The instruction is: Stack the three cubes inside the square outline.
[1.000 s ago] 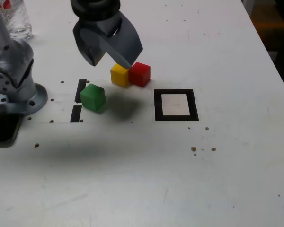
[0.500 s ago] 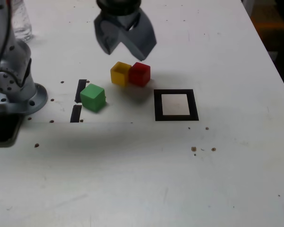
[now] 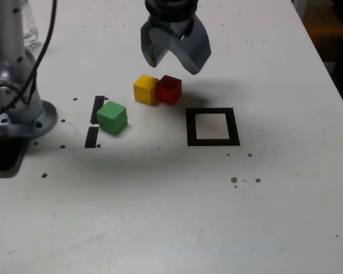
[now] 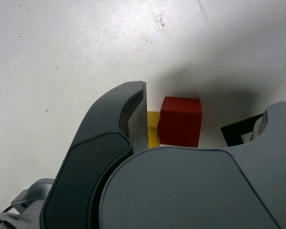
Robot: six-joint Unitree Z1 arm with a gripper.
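Three cubes lie on the white table. The red cube (image 3: 169,89) touches the yellow cube (image 3: 145,89) on its left in the exterior view, and the green cube (image 3: 112,117) sits apart, further left and nearer. The square outline (image 3: 190,127) is right of the red cube, with nothing in it. My gripper (image 3: 176,65) hangs open above and just behind the red cube, holding nothing. In the wrist view the red cube (image 4: 180,121) shows between the spread fingers of the gripper (image 4: 205,107), beside a sliver of the yellow cube (image 4: 153,129) and a corner of the square outline (image 4: 236,133).
The arm's grey base (image 3: 23,111) stands at the exterior view's left, with a clear glass (image 3: 28,31) behind it and a dark flat object (image 3: 3,154) in front. Two short black strips (image 3: 94,123) lie beside the green cube. Brown specks dot the table.
The open gripper has travelled to the exterior view's right, from above the yellow cube to above the red one. None of the cubes has moved.
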